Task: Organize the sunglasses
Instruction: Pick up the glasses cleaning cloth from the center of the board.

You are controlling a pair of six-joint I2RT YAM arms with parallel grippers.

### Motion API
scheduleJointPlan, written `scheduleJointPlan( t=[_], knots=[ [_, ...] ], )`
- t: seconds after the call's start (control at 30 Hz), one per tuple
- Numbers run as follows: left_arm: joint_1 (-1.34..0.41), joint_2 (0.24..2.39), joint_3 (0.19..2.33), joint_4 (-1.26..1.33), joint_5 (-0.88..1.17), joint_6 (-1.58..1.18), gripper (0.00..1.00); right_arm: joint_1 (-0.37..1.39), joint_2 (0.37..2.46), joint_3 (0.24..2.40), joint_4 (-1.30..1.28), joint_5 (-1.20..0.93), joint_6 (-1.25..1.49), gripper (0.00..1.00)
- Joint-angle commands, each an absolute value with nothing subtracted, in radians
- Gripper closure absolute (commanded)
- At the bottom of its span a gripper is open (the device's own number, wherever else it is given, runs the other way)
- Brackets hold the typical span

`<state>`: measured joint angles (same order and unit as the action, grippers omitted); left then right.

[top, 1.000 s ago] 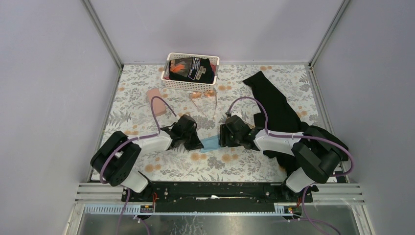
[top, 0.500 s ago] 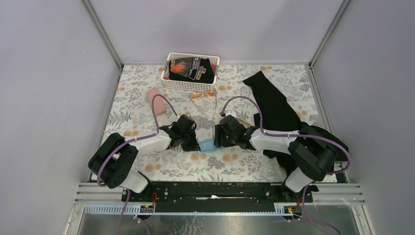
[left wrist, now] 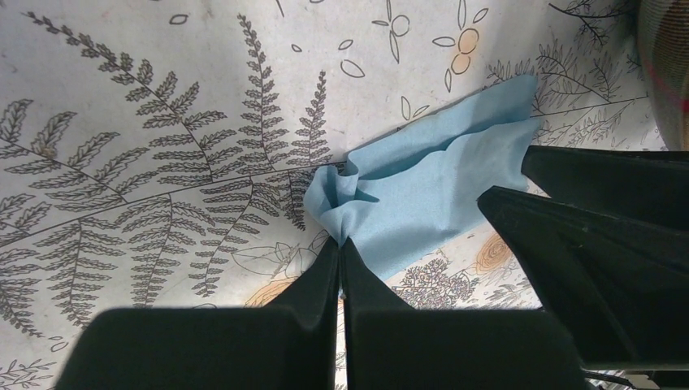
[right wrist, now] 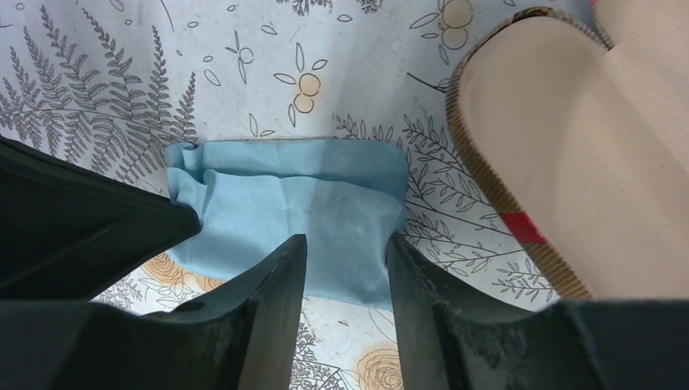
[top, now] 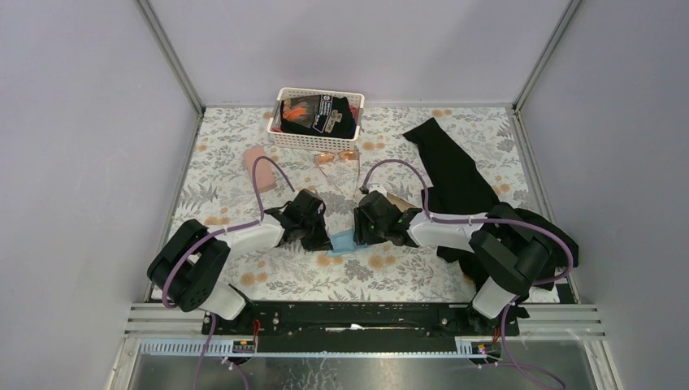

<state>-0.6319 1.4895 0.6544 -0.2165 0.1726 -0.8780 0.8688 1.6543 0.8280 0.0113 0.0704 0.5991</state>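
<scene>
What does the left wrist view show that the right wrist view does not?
Only the left wrist view: the left gripper shut on a bunched corner of the blue cloth. Only the right wrist view: the beige inside of the plaid case. Both: the right gripper open astride the cloth's edge, and the cloth on the fern-printed table cover.

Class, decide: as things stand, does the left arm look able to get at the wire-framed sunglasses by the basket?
Probably not yet. The left gripper is shut on the blue cloth and must release first. Beyond that, nothing seems to lie between it and the wire-framed sunglasses.
</scene>
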Motion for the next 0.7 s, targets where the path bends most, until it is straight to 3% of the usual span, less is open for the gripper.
scheduleJointPlan(
  t=[0.0,0.27,0.67],
  knots=[
    [-0.624,1.518,0.654,-0.252,0.158,-0.847,1.00,0.896,1.681,0.850,-0.023,0.081,0.595,0.52],
    [-0.623,1.519,0.656,-0.249,0.159,-0.848,1.00,0.910,1.689,0.860,-0.030,0.093,0.601,0.68],
    [-0.623,1.512,0.651,-0.251,0.161,-0.847,1.00,0.910,1.629,0.865,-0.098,0.246,0.583,0.55]
  ],
)
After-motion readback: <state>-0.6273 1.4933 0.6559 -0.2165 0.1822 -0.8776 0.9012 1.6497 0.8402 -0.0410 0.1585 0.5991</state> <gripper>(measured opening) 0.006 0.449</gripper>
